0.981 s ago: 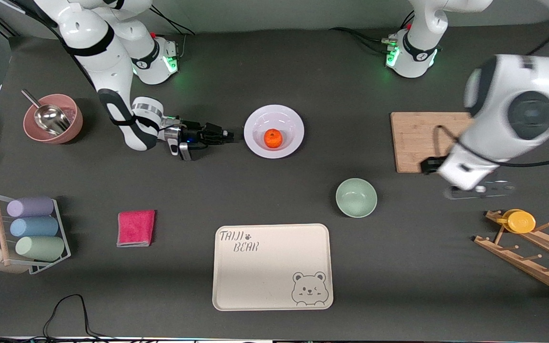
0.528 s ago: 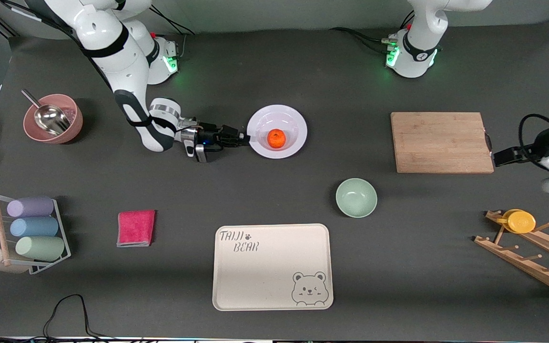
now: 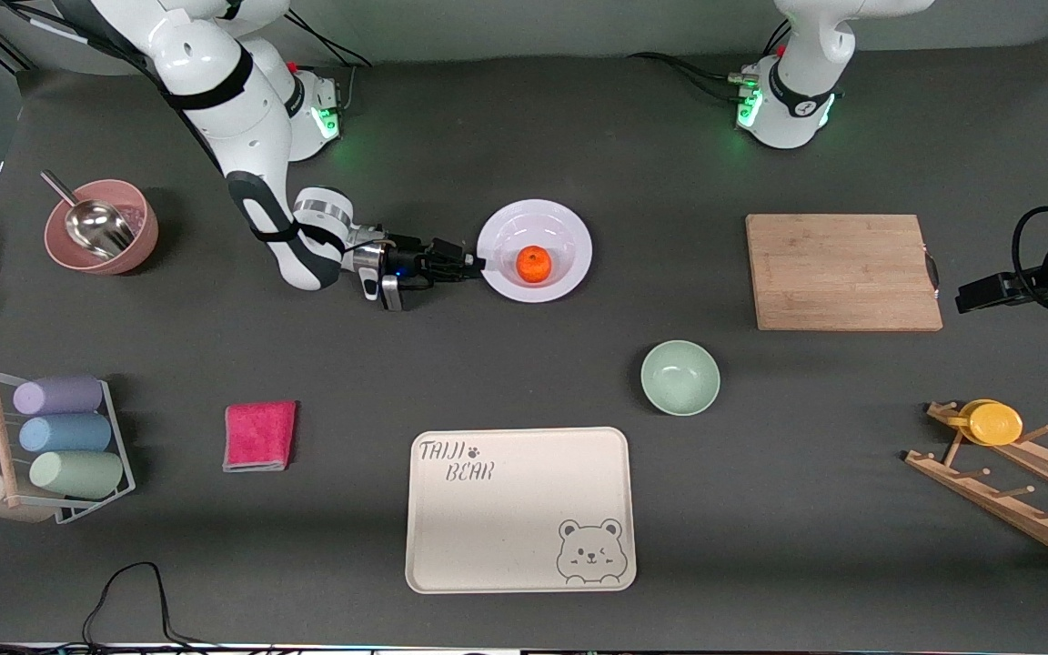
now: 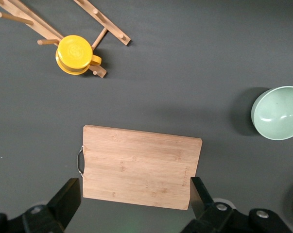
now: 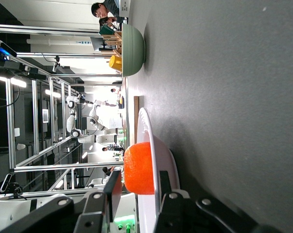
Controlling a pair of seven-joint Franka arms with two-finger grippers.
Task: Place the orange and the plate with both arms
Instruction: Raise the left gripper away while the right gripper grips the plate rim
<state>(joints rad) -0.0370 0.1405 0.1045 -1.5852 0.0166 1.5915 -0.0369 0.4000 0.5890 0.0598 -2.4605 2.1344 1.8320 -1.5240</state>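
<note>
The white plate (image 3: 535, 218) lies mid-table, and the orange (image 3: 534, 264) sits in its well. My right gripper (image 3: 480, 265) lies low at the plate's edge on the side toward the right arm's end, open. Its fingers straddle the rim, one over it and one under. In the right wrist view the orange (image 5: 139, 167) and the plate rim (image 5: 147, 131) show just past the gripper (image 5: 136, 187), with a gap between the upper finger (image 5: 112, 187) and the rim. My left gripper (image 4: 134, 194) hangs open, high over the cutting board (image 4: 141, 167), with nothing in it.
A pale green bowl (image 3: 680, 377) and a beige bear tray (image 3: 519, 564) lie nearer the camera than the plate. The cutting board (image 3: 842, 271) and a wooden rack with a yellow cup (image 3: 995, 423) are toward the left arm's end. A pink cloth (image 3: 259, 435), a cup rack (image 3: 51, 446) and a pink bowl with a scoop (image 3: 101, 227) are toward the right arm's end.
My right gripper slid toward the plate and onto its rim. The plate and orange shifted slightly toward the left arm's end. The left arm swung off the board toward the table's end.
</note>
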